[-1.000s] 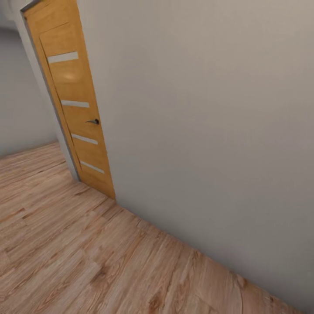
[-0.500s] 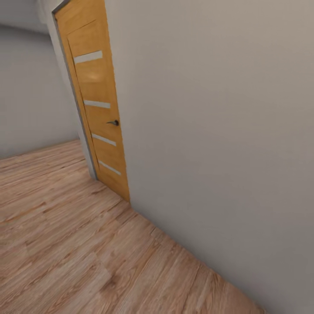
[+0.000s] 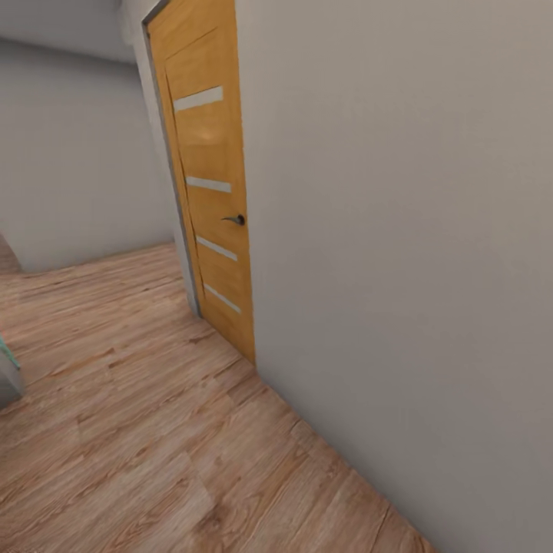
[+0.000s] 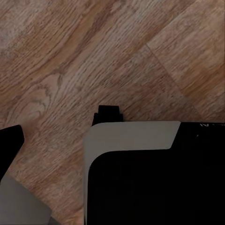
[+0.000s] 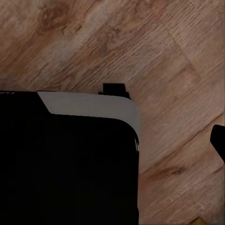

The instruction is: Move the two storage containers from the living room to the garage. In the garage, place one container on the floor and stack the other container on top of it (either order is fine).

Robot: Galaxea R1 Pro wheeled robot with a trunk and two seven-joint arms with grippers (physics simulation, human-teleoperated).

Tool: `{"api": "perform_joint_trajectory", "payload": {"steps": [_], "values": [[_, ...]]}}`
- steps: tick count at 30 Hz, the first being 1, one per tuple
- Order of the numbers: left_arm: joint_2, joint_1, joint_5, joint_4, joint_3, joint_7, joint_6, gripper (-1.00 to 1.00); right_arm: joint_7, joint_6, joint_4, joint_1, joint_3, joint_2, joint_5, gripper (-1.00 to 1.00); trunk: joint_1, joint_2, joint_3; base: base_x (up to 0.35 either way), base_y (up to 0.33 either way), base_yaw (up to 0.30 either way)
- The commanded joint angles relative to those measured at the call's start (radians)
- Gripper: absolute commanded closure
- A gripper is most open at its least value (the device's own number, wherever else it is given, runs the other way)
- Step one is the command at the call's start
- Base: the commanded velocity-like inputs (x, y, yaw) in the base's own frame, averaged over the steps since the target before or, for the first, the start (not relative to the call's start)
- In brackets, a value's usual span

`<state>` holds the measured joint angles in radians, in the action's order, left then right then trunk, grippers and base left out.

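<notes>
We're in transit here: the head camera looks down a plain grey-beige wall (image 3: 399, 230) that meets a light wood plank floor (image 3: 138, 430), with a closed orange-brown door (image 3: 211, 192) set in it, pale horizontal strips across its panel and a dark lever handle (image 3: 234, 220) partway down. A sliver of something grey and teal (image 3: 6, 372) pokes in at the far left edge; too little of it shows to name.

Both wrist cameras look straight down at the planks past the robot's dark base (image 4: 154, 183), (image 5: 65, 159). No fingers are clear in either, so whether either end effector is spread or pressed together, I cannot tell.

No storage container is in sight, so there's no saying where they sit, which way they point, or how their long axes run. This plank floor isn't garage concrete.

My read: this is a driving step. To do it well, keep clear of that wall on the right, keep the base rolling smoothly, and keep the head scanning for orange-red bins.
</notes>
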<state>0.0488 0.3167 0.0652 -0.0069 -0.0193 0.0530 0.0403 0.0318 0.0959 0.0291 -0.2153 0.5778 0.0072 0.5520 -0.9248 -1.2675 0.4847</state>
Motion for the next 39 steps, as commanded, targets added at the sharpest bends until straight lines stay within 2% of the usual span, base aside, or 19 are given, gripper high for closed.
{"api": "perform_joint_trajectory", "payload": {"steps": [1, 39], "values": [[0.0, 0.0, 0.007, -0.001, -0.002, 0.004, 0.004, -1.0, 0.0, 0.005, 0.003, -0.001, 0.008, 0.001, 0.008, -1.0, -0.001, 0.0, 0.001, 0.296, 0.0, 0.27], [0.0, 0.0, 0.007, -0.001, -0.002, 0.004, 0.004, -1.0, 0.0, 0.005, 0.003, -0.001, 0.008, 0.001, 0.008, -1.0, -0.001, 0.0, 0.001, 0.291, 0.0, 0.27]]}}
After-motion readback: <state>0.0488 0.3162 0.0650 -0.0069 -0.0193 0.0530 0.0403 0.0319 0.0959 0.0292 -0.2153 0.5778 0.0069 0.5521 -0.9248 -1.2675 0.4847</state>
